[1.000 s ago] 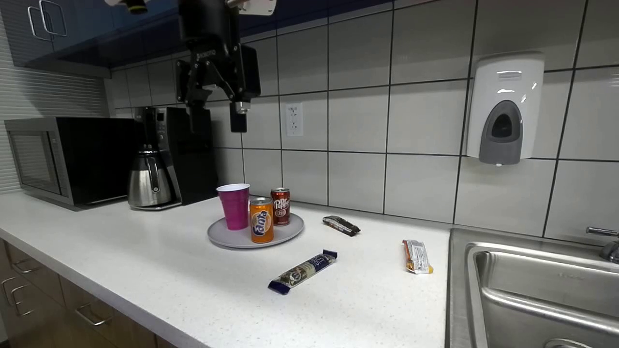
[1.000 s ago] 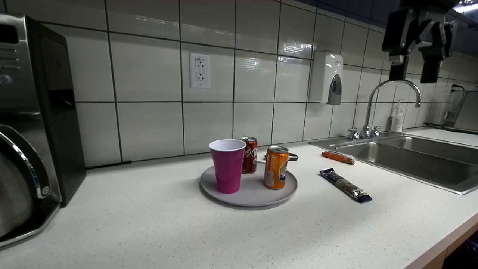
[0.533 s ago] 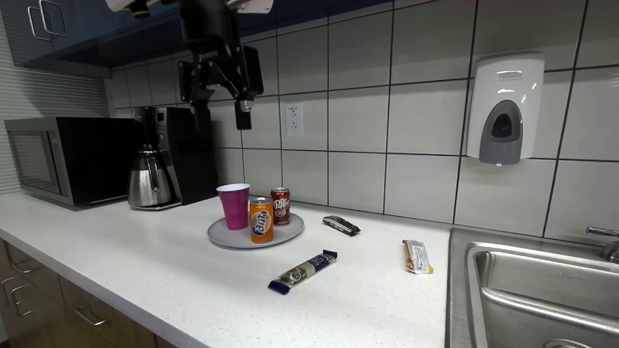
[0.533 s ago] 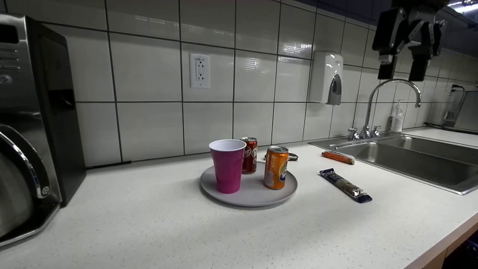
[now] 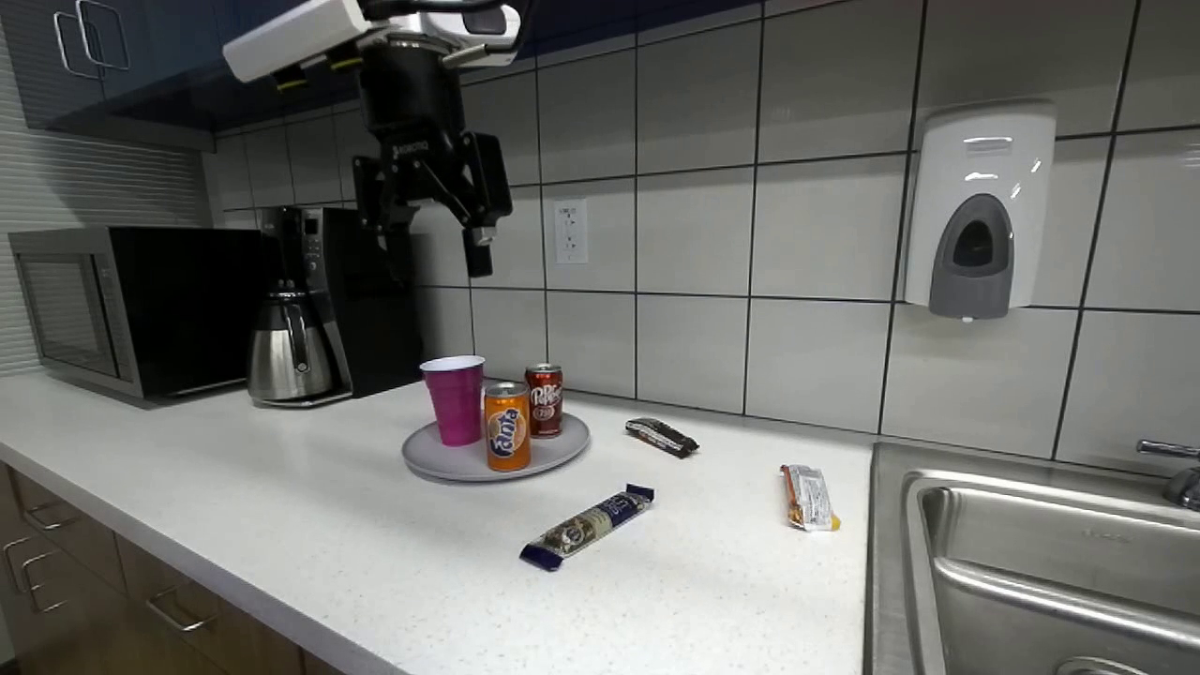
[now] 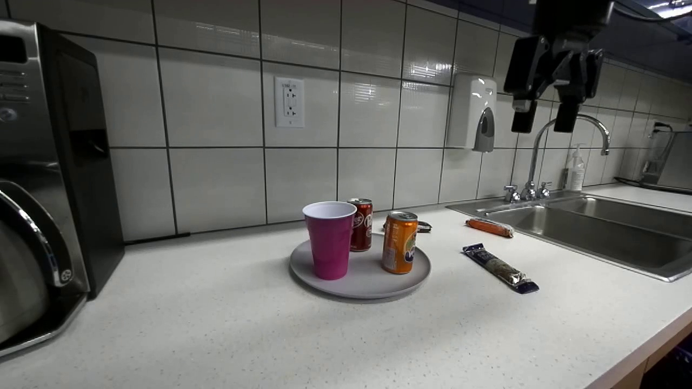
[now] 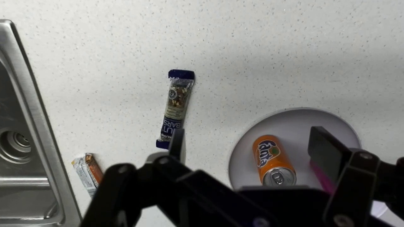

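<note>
1. While the black two-fingered gripper [image 5: 438,265] hangs at upper left in an exterior view, we see its jaws standing wide apart.
2. In the wrist view we find the slim nut bar [image 7: 176,104] in its dark blue and clear wrapper left of centre, on the white speckled counter [image 7: 110,63].
3. There, right of centre, we spot the orange metal Fanta can [image 7: 270,154] on the round grey plate [image 7: 284,124].
4. In an exterior view, we see the magenta plastic cup [image 6: 328,246] upright on that plate, near mid-frame.

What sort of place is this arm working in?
Probably a kitchen or break room, judging by the double-basin sink, the coffee maker and the microwave.
</note>
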Robot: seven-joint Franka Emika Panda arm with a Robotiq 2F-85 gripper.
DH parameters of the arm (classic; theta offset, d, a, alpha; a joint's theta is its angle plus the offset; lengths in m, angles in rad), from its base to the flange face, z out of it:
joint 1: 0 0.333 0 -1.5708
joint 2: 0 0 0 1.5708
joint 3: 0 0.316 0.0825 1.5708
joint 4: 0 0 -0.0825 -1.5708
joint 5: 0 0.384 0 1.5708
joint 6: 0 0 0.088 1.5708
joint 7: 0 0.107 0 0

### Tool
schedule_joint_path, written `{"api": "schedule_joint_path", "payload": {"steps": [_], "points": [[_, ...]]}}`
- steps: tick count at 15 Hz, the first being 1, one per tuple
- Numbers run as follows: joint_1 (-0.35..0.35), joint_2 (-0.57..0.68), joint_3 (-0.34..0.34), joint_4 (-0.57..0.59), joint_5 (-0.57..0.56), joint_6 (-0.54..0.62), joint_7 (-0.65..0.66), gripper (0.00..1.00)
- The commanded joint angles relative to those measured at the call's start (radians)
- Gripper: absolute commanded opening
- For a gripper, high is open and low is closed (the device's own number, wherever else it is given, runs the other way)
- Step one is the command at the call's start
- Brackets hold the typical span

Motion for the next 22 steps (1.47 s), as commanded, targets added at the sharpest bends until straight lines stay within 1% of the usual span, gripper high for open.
{"api": "schedule_joint_path", "payload": {"steps": [1,7,12,16,22], "points": [[0.008,0.066,0.026,0.014,-0.006,0.069,0.009,1.00],[0.018,0.188,0.053,0.040,-0.014,0.171,0.015,1.00],[0.026,0.293,0.073,0.083,-0.025,0.230,0.024,1.00],[0.036,0.368,0.084,0.130,-0.047,0.247,0.025,1.00],[0.042,0.477,0.082,0.210,-0.115,0.255,0.034,1.00]]}}
